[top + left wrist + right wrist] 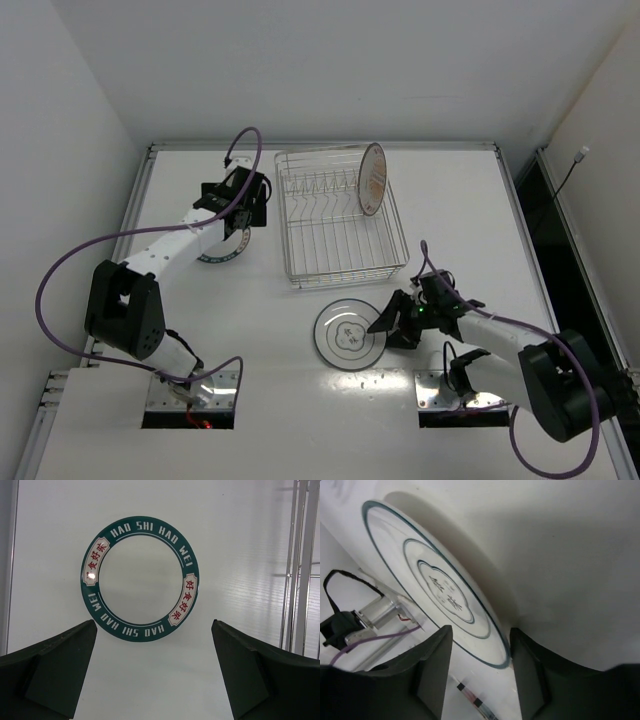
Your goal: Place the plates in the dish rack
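- We see the right gripper [481, 630] with its jaws half apart, straddling the 3 o'clock rim of the small round white plate with a thin dark rim and central motif [348, 336]. A gap still shows, so nothing is clamped.
- The left gripper [154, 625] is spread wide and holds nothing, hanging over the white plate with a green lettered rim [140, 577].
- We find the rectangular silver wire dish rack [345, 275] at 12 o'clock from the motif plate.
- The orange-centred white plate [372, 178] stands upright in the rack's 1 o'clock corner.

The dark-rimmed plate [445, 592] lies flat on the white table [570, 555], its edge between the parted jaws of the right gripper [481, 640]
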Action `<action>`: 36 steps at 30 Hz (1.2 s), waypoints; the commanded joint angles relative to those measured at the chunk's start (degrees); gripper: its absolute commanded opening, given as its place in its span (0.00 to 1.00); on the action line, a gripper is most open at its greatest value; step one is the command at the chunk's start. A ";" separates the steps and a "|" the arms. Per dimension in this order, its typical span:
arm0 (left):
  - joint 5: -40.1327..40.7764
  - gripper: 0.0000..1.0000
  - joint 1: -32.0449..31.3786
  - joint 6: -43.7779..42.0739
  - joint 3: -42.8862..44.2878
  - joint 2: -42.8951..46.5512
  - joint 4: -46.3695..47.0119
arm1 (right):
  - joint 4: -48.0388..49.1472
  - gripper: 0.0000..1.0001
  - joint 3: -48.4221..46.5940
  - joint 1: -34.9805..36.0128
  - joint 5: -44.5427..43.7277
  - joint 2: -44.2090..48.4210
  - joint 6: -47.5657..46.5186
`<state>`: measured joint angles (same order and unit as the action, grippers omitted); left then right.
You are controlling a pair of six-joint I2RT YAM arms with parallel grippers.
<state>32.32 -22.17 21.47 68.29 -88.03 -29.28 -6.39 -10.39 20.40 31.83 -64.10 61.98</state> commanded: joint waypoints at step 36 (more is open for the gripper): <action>4.86 0.99 -0.24 1.99 1.41 2.25 0.63 | -37.22 0.00 -78.98 3.77 -64.51 -8.22 -34.55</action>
<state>36.07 -22.17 22.61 68.29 -87.64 -29.36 -50.48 -84.31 23.99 -21.61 -66.35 33.17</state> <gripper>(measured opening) 0.993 0.030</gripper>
